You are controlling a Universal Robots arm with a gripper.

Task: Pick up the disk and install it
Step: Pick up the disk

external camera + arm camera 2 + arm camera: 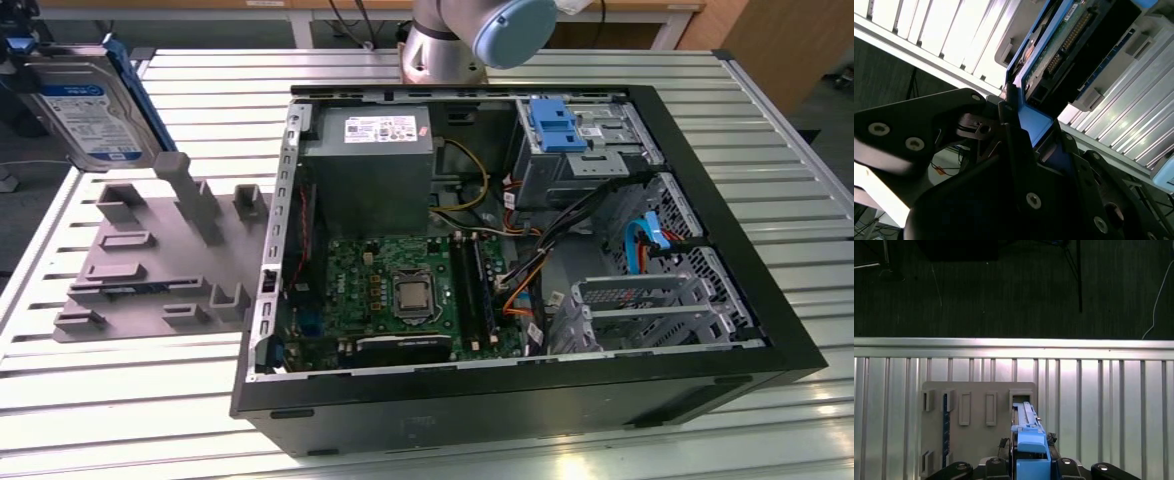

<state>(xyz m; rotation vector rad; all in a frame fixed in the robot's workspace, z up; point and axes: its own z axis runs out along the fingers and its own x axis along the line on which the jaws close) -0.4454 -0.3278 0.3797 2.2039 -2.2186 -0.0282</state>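
The disk (pixel 83 110), a silver drive with a white-and-blue label in a blue rail frame, hangs upright in the air at the exterior view's far left, above the grey fixture plate (pixel 160 250). In the second wrist view my gripper (pixel 1036 135) is shut on the blue frame at the disk's (pixel 1074 45) end, a black finger (pixel 1009 130) pressed on each side. In the first wrist view the disk (pixel 1030 437) stands edge-on in my gripper (pixel 1031 462), over the slotted fixture plate (pixel 979 430).
The open black computer case (pixel 747 300) lies on the slatted metal table (pixel 200 80). Inside are a grey power-supply box (pixel 367 150), a motherboard (pixel 400 290), cables, and a drive bay holding a bare blue bracket (pixel 558 125). The arm's base (pixel 447 45) stands behind the case.
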